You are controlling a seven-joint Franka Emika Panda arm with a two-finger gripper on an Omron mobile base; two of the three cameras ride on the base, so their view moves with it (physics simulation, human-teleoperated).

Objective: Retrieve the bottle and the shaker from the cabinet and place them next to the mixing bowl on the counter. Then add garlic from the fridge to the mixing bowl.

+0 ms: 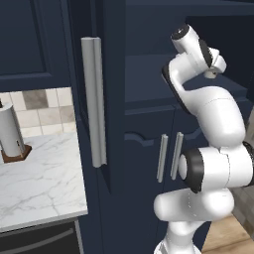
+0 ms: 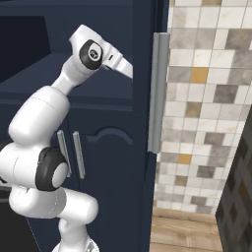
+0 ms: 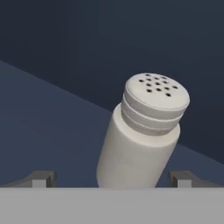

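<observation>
From my remote station, reading left to right. Left base view: a tall white paper-towel roll on a brown wooden stand (image 1: 11, 134) stands at nine o'clock on the white marble countertop with faint grey veins (image 1: 42, 188); a long brushed-grey bar handle (image 1: 94, 101) runs down the navy cabinet door (image 1: 116, 99) at centre; the white jointed arm (image 1: 208, 149) rises at four o'clock and reaches into the dark cabinet opening at one o'clock. Hand view: the small pale grey-white shaker with a ribbed, perforated cap (image 3: 142, 140) sits on the matte navy shelf (image 3: 43, 127), appearing tilted because the camera is rolled. The two-finger gripper (image 3: 113, 178) stands fully open, one dark fingertip (image 3: 41, 178) at seven o'clock and the other at five o'clock, straddling the shaker's base without touching it. I judge the shaker light, rigid and smooth, hence somewhat slippery; I would grip the plain cylindrical body below the ribbed cap, squarely across its width.
</observation>
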